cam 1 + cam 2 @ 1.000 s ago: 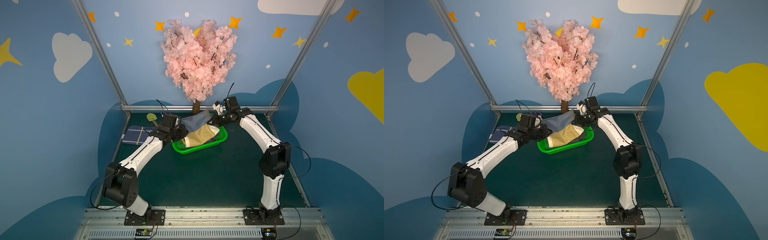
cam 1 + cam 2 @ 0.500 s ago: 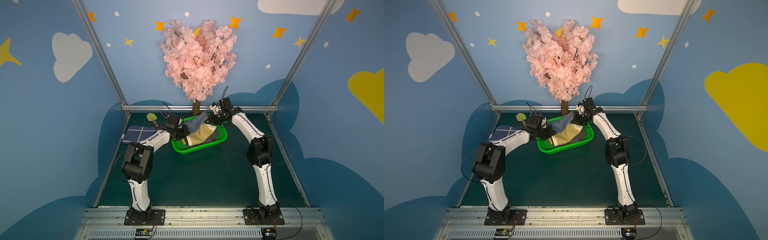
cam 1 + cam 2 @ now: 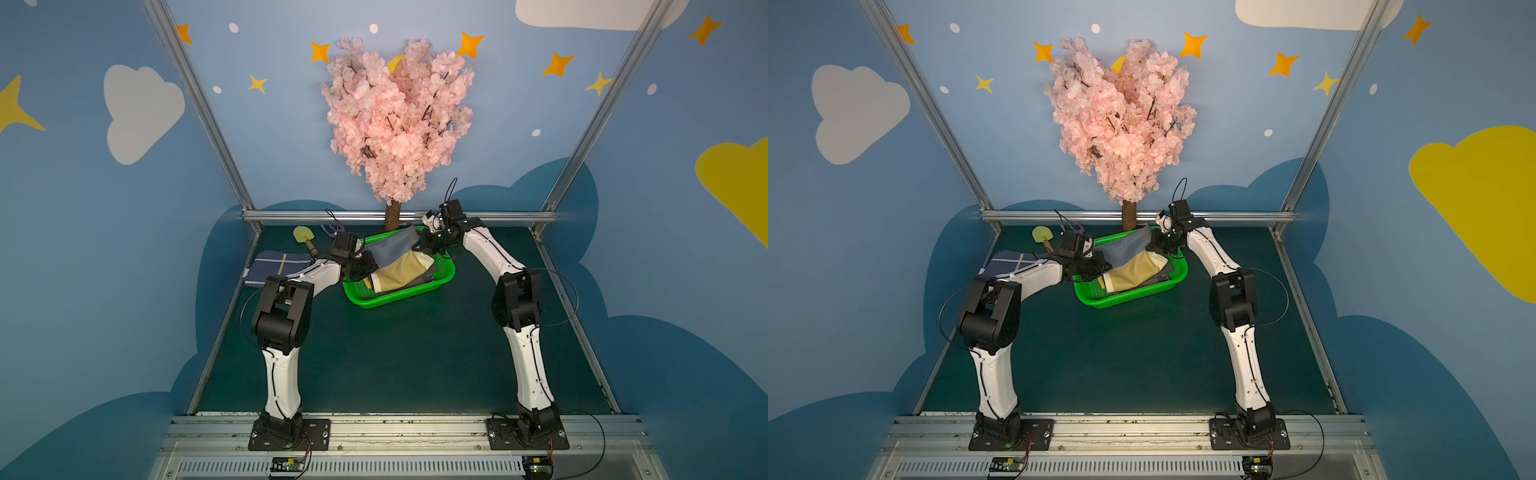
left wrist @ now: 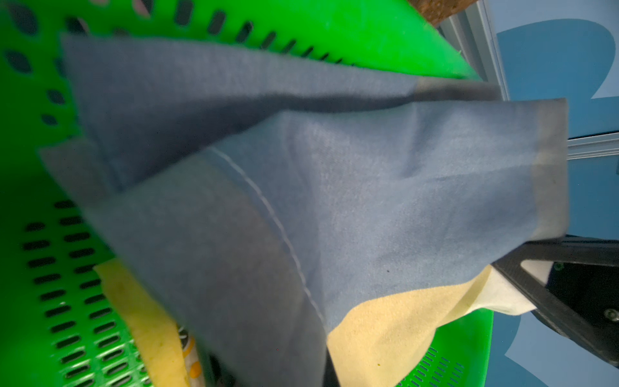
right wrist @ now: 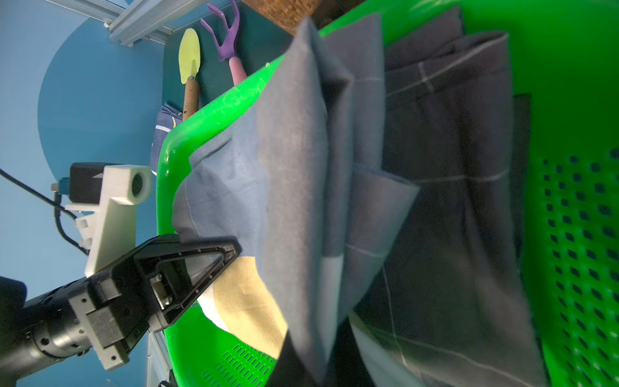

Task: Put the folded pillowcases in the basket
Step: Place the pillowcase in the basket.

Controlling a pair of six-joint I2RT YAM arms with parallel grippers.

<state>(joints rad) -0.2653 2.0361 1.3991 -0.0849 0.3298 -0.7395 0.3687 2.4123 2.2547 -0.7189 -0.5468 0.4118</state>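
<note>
In both top views the folded pillowcase (image 3: 392,249) (image 3: 1125,248), blue-grey and cream-yellow, is stretched over the green basket (image 3: 399,298) (image 3: 1129,298). My left gripper (image 3: 365,266) is shut on its left end. My right gripper (image 3: 424,245) is shut on its right end. In the left wrist view the pillowcase (image 4: 335,201) hangs inside the basket wall (image 4: 335,26), with the right gripper (image 4: 499,264) pinching its far corner. In the right wrist view the left gripper (image 5: 234,249) clamps the pillowcase (image 5: 294,201). Cloth partly hides each camera's own jaws.
A dark checked cloth (image 5: 452,234) lies in the basket under the pillowcase. A folded blue checked cloth (image 3: 278,268), a yellow trowel (image 3: 301,237) and a purple rake (image 5: 227,43) lie left of the basket. The pink tree's trunk (image 3: 392,214) stands behind the basket.
Both arms have lowered their grippers. The pillowcase, still held at both ends, has sunk a little lower into the basket.
</note>
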